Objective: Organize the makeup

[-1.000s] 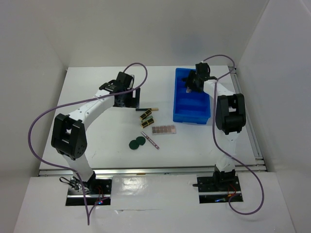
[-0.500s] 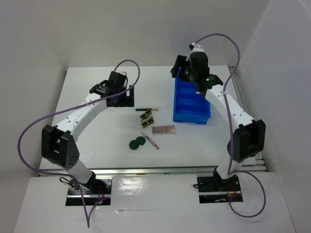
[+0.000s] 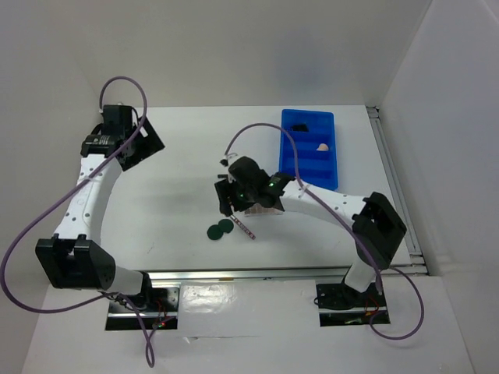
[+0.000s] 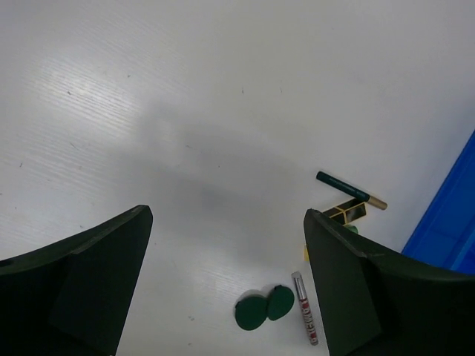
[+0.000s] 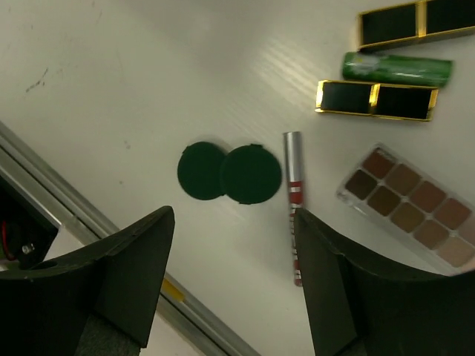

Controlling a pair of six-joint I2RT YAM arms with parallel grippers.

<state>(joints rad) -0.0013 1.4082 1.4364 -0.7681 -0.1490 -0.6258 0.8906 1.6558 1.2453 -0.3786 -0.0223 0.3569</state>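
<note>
Top external view finds the sorting barely under way: the blue compartment bin point(image 3: 285, 156) at the far right of the desk point(image 3: 179, 202) holds only 2 pieces. A beige egg sponge point(image 3: 322, 146) lies in its 2nd compartment from the far end. A dark item point(image 3: 300, 125), too small to name, sits in the farthest one, and the nearer compartments show nothing but blue plastic.

Everything else waits loose on the desk, just left of the bin. Right wrist view lays the cluster out: 2 dark-green discs point(image 5: 251, 174) touching edge to edge, a silver-and-red stick point(image 5: 294, 222) just beside them, and a brown-pink palette strip point(image 5: 408, 204). With them are 2 black-gold lipstick tubes point(image 5: 377, 99), a green tube point(image 5: 397, 68) lying between the pair. The right claw point(image 5: 234, 215) hangs over that cluster, fingers apart and gripping nothing.

Left wrist view adds a dark pencil point(image 4: 349, 189) with a gold tip at the far edge of the group. The left claw point(image 4: 226, 213), also spread wide with nothing in it, is off at the far left of the desk, well apart from the makeup.

By this reckoning at least 8 pieces are left to bin. The discs or the stick, nearest below the right claw, look the likeliest next pick.
</note>
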